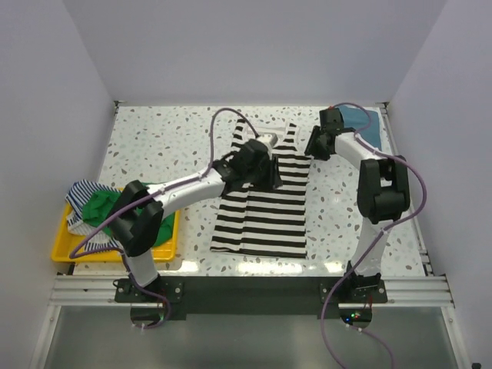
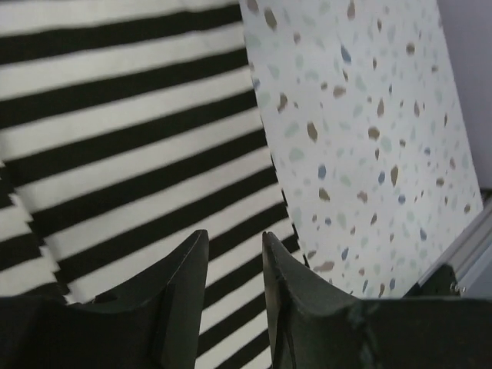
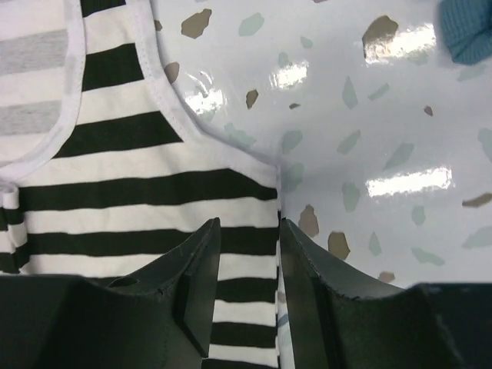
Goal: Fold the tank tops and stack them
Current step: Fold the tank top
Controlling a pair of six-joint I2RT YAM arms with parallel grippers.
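Yellow tray (image 1: 61, 250) at the left edge of the speckled table (image 1: 154, 146)

My left gripper (image 2: 234, 235) and right gripper (image 3: 250, 223) are black. The striped tank top (image 1: 265, 207) has bold black-and-white bands. The bench (image 1: 154, 146) is white, speckled brown, grey and blue. I see a plain teal-blue top (image 1: 365, 119), a yellow tray (image 1: 61, 252), a green top (image 1: 100, 209) and a thin blue-striped top (image 1: 77, 192).
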